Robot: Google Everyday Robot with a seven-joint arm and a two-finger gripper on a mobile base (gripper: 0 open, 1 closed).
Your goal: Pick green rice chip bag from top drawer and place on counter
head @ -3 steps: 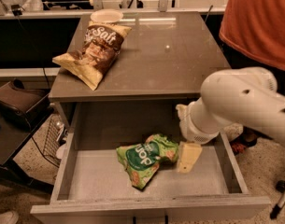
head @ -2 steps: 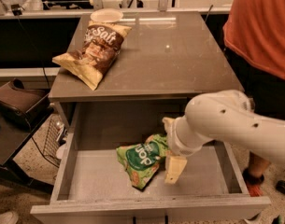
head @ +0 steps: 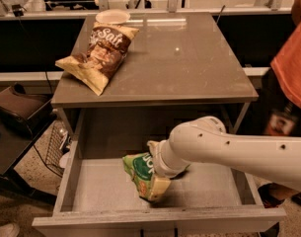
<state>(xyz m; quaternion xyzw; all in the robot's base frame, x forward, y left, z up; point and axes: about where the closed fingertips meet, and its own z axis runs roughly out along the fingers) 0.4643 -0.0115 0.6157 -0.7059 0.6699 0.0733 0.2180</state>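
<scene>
your gripper (head: 158, 170) is down inside the top drawer (head: 98, 189), at the end of the white arm (head: 239, 149) that reaches in from the right side across the drawer's right half. it sits right against the green rice chip bag (head: 138, 171), pressed to the bag's right side and covering that part of it. you cannot tell from this view how far the gripper is open or whether it has any hold on the bag, because the rounded wrist hides the place where the 2 meet. the bag lies near the middle of the drawer, a little toward the front, with its dark green round logo facing up and left and its lower corner pointing at the pale front panel. it looks crumpled and tipped rather than flat, and its lower end is close to the grey drawer floor. the drawer is pulled fully out below the counter (head: 189, 68), and the bare grey floor shows to the left of the bag. on the counter's left rear part lies 1 brown-and-yellow "salt" chip bag (head: 99, 52), well apart from the gripper, with 1 corner hanging over the left edge. just behind it, at the back edge, sits 1 white round dish (head: 113, 16). a person in an orange top (head: 294, 70) stands at the right edge of the view, beside the counter's right side and above the arm.
</scene>
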